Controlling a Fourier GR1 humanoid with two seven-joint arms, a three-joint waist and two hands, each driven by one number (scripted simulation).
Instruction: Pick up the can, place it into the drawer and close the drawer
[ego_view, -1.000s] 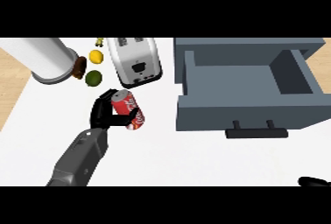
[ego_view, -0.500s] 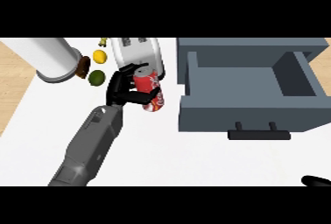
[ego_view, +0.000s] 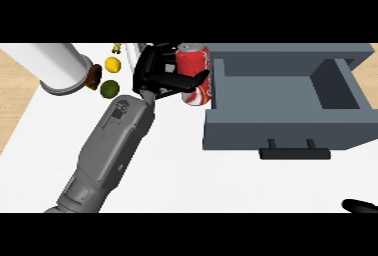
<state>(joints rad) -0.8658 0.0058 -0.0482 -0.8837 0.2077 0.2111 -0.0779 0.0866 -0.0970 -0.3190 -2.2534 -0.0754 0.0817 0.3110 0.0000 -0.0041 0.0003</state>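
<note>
White counter top (ego_view: 170, 175) fills most of the head view, with a strip of pale wood seen along its left edge. A red can (ego_view: 195, 74) is held off to the right of the left hand (ego_view: 159, 75), whose black fingers (ego_view: 184, 80) and thumb are curled round it from the left. The can is seen upright with a slight tilt, its silver top facing up, and it is placed just at the left wall of the open grey drawer (ego_view: 284, 132), level with the wall's upper end; whether the two touch cannot be told. The drawer is seen pulled out to the right of the fingers, its inside bare and its dark handle (ego_view: 295, 152) shown at the near front. To the left of the fingers, a lemon (ego_view: 112, 64) and a lime (ego_view: 109, 88) are seen lying close together, and beyond them a large white cylinder (ego_view: 55, 67) stands upright. Behind the hand, part of a white appliance (ego_view: 136, 50) is shown, mostly hidden. At the lower right edge only a black tip of the right hand (ego_view: 360, 205) is shown, so its fingers cannot be judged.
</note>
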